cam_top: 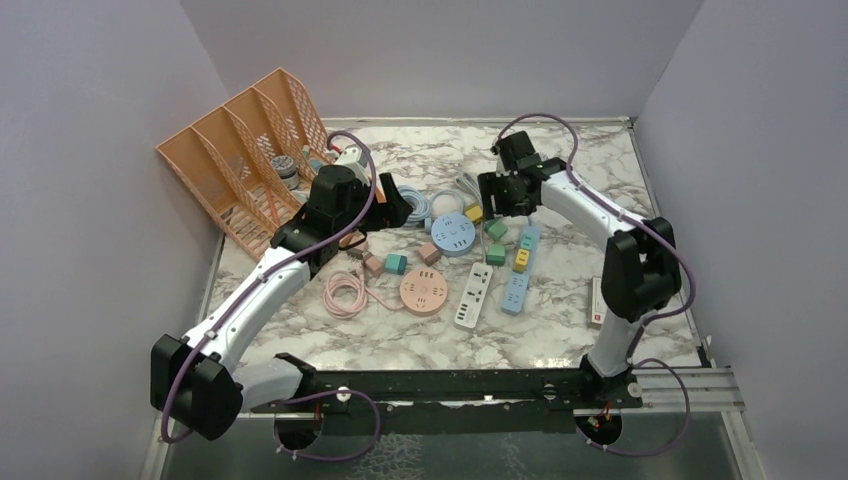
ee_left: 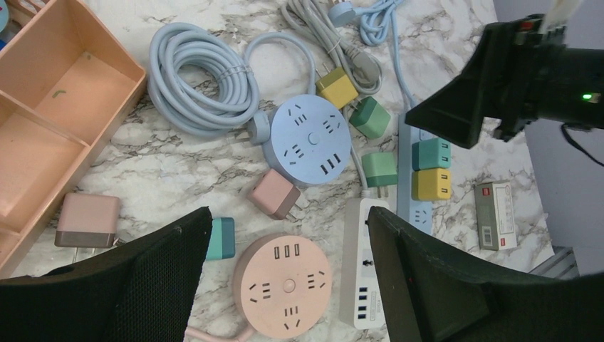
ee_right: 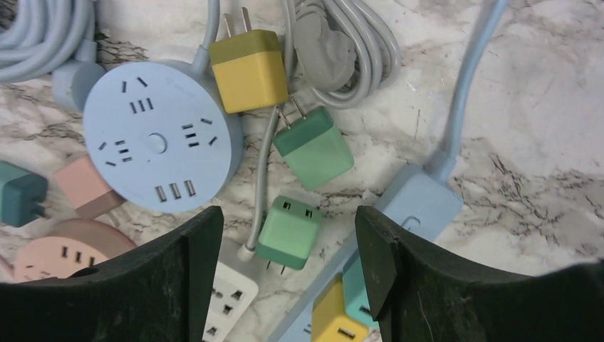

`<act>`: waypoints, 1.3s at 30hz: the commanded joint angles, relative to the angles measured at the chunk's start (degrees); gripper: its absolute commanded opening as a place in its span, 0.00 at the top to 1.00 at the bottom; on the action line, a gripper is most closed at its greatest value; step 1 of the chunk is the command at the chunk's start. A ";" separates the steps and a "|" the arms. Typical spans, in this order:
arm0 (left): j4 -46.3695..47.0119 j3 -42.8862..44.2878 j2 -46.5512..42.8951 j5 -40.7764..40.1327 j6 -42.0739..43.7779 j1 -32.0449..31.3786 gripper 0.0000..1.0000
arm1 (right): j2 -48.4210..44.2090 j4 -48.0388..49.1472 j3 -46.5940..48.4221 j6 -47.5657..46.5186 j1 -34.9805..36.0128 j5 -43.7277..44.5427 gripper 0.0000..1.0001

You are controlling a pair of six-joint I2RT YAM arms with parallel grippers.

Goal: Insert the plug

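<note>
Above a marble table (cam_top: 560, 330) strewn with chargers, the right gripper (ee_right: 288, 214) hangs with its jaws spread wide and nothing between them. A light green plug (ee_right: 285, 239) lies loose on the stone directly below, near the blue power strip (ee_right: 420, 206). A teal plug (ee_left: 431, 153) and a yellow plug (ee_left: 431, 184) sit side by side in that strip. The left gripper (ee_left: 288, 221), likewise wide open and empty, hovers by the coiled blue cable.

Your left arm (cam_top: 255, 295) stretches forward from its base, and the left gripper (ee_left: 288, 217) hangs just left of the round blue socket (cam_top: 453, 234), fingers spread with nothing between them. Your right arm (cam_top: 600, 215) bends at the elbow back toward that socket; the right gripper (ee_right: 288, 214) hovers just right of it, fingers parted, also empty.
</note>
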 commanded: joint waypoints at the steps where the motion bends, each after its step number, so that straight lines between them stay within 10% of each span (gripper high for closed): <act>1: 1.75 2.15 0.85 0.60 -0.81 -0.34 0.17 | 5.96 0.75 3.07 -5.64 -0.22 -0.50 0.32; 15: 1.61 3.20 1.79 1.60 0.54 -0.31 0.17 | 16.22 1.29 5.23 -8.97 -0.27 2.30 0.36; 22: 1.84 3.47 2.08 1.36 0.59 -0.31 0.17 | 17.58 0.67 6.66 -9.53 -0.22 1.94 0.62; 25: 1.93 3.48 2.06 1.41 0.49 -0.31 0.17 | 16.17 0.21 6.70 -8.92 -0.24 1.82 0.76; 39: 3.17 8.03 4.09 11.86 -3.24 -0.35 0.12 | -6.36 15.92 -6.11 -7.13 1.51 -18.82 0.77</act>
